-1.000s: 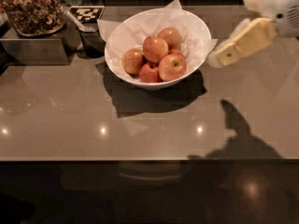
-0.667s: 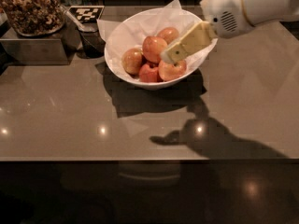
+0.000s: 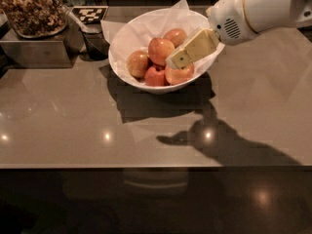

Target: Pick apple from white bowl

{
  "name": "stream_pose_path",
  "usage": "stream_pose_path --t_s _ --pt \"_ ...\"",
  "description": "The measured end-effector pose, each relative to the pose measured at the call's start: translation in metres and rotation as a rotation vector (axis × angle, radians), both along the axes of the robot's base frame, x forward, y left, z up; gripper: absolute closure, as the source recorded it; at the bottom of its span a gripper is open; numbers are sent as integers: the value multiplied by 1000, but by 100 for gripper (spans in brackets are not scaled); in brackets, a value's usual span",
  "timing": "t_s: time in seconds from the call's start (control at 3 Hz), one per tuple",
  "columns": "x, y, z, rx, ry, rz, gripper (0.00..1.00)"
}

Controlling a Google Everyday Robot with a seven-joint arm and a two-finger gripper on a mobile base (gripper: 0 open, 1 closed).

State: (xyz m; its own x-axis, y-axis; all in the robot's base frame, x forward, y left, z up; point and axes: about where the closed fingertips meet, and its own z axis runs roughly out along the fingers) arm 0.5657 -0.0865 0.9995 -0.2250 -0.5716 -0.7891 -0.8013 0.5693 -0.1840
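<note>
Since one second ago, the gripper has travelled from outside the right of the white bowl to a position over its contents, and in the last fraction of a second it has dropped slightly lower.

1. Near field: the arm's shadow lies on the grey table, near right of the bowl.
2. Middle field: the bowl holds six apples on crinkled white paper. The apple, red-orange with a yellowish blush, sits at the near right of the pile, beside a darker red apple.
3. The gripper tip hangs just above the apple, between it and the large centre apple. Contact cannot be confirmed. The gripper is spread wide, though it is seen side-on as one pale bar.
4. The white arm enters from the far right.
5. Far left: a clear container of nuts and a checkered marker.

Assessment: approach is nearly complete; the grasp is not yet made. The neighbouring apples crowd the target.
</note>
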Motion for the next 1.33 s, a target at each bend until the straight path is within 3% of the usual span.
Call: stream_pose_path --t_s 0.33,0.67,1.33 --pt "0 0 0 0 0 0 22" --pt "0 0 0 0 1 0 29" --pt "6 21 -27 15 59 21 15"
